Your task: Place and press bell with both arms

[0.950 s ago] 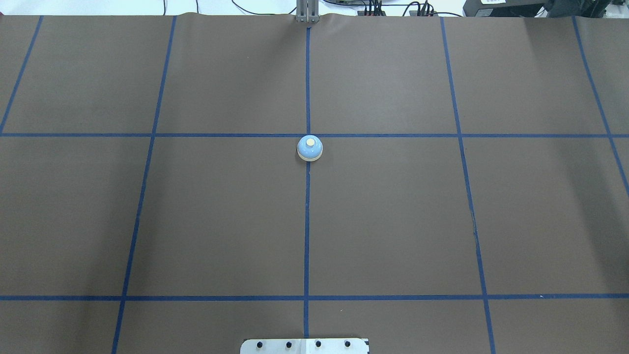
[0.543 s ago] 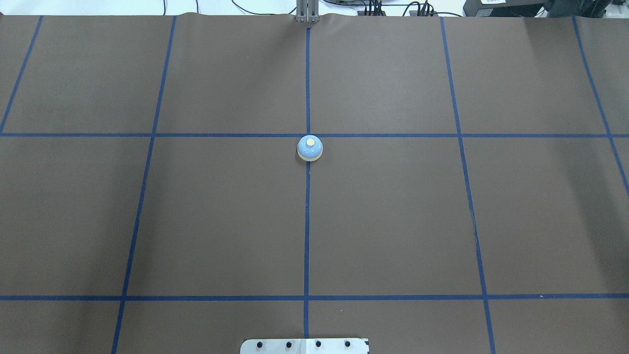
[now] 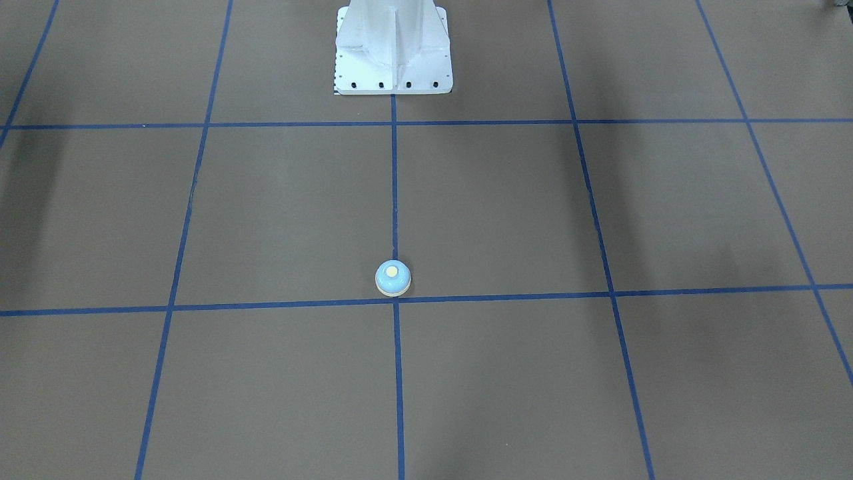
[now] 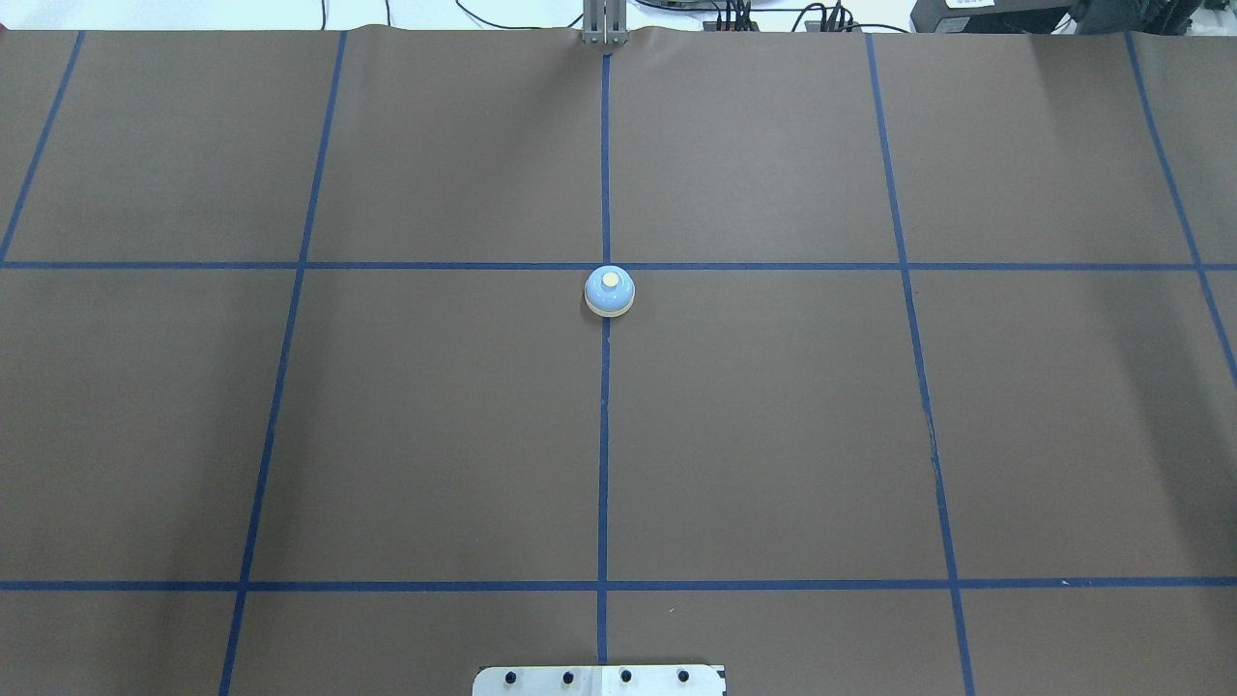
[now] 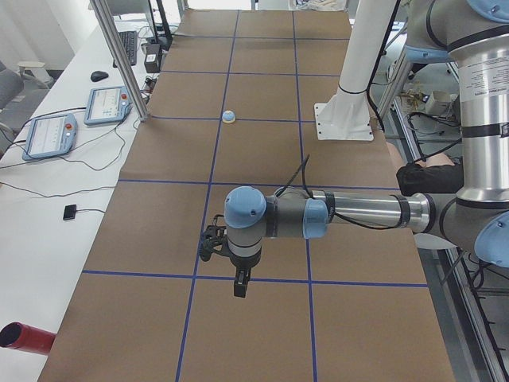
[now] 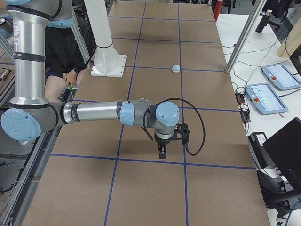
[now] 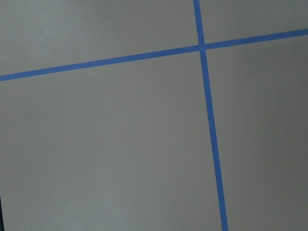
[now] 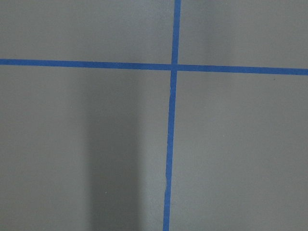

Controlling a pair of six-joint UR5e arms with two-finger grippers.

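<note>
Overhead exterior: bell (image 4: 609,291) stands on the bench (image 4: 773,435), on its centre tape (image 4: 603,464).
My left pincer (image 5: 238,282): well apart from bell; spread, cannot tell.
My right pincer (image 6: 161,151): likewise, cannot tell.
Risk: I judge an off-centre grab could skid the dome; my converging arms might clash.

No legible txt anywhere. Small print on left arm (image 5: 487,76), upper right of ext. left view: too blurred. Pendant screens (image 6: 266,98), right side of ext. right view, and white label (image 4: 966,4) on black box (image 4: 1000,17), top right overhead: unreadable.
</note>
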